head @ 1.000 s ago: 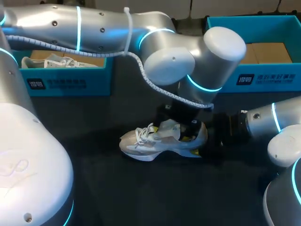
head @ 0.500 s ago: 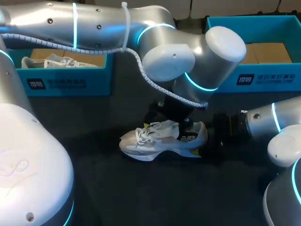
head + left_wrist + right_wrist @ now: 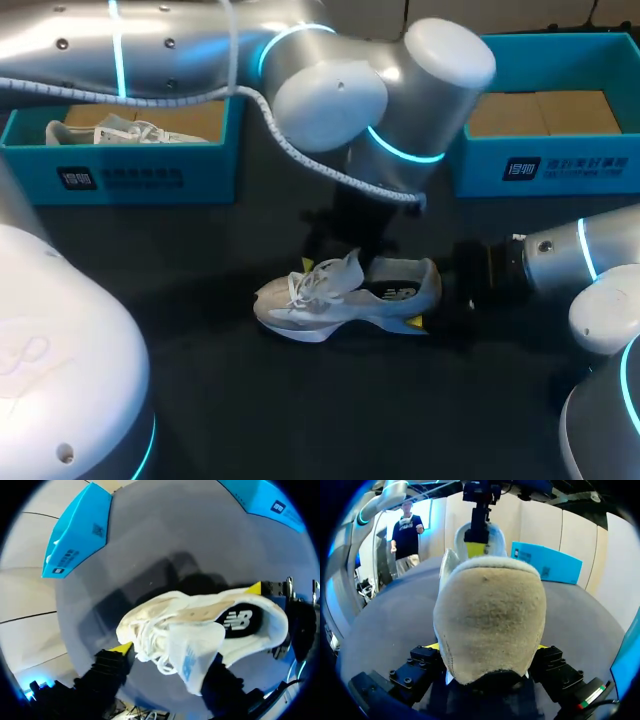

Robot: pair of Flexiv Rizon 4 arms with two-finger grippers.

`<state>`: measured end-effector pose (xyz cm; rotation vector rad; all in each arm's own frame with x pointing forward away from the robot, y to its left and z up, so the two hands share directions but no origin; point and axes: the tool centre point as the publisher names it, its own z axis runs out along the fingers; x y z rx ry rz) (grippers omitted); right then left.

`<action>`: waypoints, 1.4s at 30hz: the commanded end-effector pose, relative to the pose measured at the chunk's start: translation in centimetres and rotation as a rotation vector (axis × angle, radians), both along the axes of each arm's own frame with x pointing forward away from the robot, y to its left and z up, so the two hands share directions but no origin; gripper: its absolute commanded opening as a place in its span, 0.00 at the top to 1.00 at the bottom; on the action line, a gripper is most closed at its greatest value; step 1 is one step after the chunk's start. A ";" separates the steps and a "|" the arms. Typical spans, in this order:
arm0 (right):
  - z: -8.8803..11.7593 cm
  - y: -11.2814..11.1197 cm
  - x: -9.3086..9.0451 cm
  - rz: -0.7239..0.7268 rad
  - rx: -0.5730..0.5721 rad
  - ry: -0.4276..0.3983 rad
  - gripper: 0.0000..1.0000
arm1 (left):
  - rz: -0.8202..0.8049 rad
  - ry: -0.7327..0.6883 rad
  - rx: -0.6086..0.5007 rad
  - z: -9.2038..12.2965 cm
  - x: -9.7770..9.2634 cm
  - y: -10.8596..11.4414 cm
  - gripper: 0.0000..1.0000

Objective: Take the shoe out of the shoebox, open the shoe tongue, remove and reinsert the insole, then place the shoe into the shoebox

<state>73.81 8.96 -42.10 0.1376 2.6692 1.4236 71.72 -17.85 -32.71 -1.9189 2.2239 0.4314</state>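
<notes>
Shoe (image 3: pixel 330 308): is standing on its sole on the desk (image 3: pixel 250 400), toe pointing to my left, outside both boxes.
Tongue (image 3: pixel 192 652): is sticking up from the laces, baring the dark insole (image 3: pixel 239 621).
Left tool (image 3: pixel 170 661): is hanging over the laces, fingers spread wide, with the tongue rising between them.
Right tool (image 3: pixel 486 649): is pinching the shoe's heel from both sides.
Left shoebox (image 3: pixel 140 175): is holding a second shoe (image 3: pixel 120 130).
Right shoebox (image 3: pixel 560 165): is sitting at the desk's far right.
</notes>
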 end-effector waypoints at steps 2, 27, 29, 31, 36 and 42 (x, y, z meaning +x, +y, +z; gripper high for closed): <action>0.0 0.2 0.0 -0.003 -0.004 0.000 1.00 | 0.003 0.043 -0.066 0.4 0.4 1.2 0.60; 0.0 0.2 0.0 -0.003 -0.004 0.000 1.00 | 0.051 0.050 -0.119 -0.4 -0.5 5.5 0.82; 0.0 0.2 0.0 -0.003 -0.004 0.000 1.00 | 0.060 0.047 -0.117 -0.7 -0.5 5.8 0.78; 0.0 0.2 0.0 -0.003 -0.004 0.000 1.00 | 0.069 0.048 -0.119 -0.9 -0.6 6.1 0.70; 0.0 0.2 0.0 -0.003 -0.004 0.000 1.00 | 0.097 0.036 -0.108 -1.7 -0.5 6.9 0.62; 0.0 0.2 0.0 -0.003 -0.004 0.000 1.00 | 0.127 0.027 -0.096 -2.2 -0.4 8.2 0.61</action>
